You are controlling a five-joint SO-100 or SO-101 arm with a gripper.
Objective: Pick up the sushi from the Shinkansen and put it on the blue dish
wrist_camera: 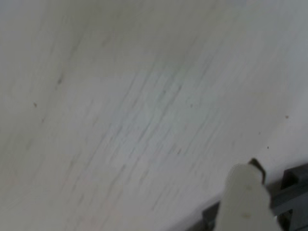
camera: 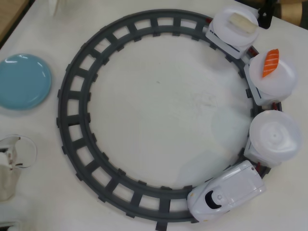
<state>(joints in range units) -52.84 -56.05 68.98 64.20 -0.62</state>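
In the overhead view the orange striped sushi (camera: 270,62) lies on the white plate of the middle car of the Shinkansen (camera: 226,191), which stands on the right side of the track with its nose at the bottom. The blue dish (camera: 23,81) sits empty at the left edge, outside the track. White arm parts (camera: 12,166) show at the lower left edge, far from the sushi. The blurred wrist view shows only one white finger (wrist_camera: 244,197) over bare table beside a bit of track; the second finger is hidden.
A dark grey circular track (camera: 65,110) rings the table's middle. A pale beige sushi piece (camera: 242,22) lies on the rear car's plate, and the plate (camera: 275,134) behind the engine is empty. A dark object (camera: 267,12) sits at the top right.
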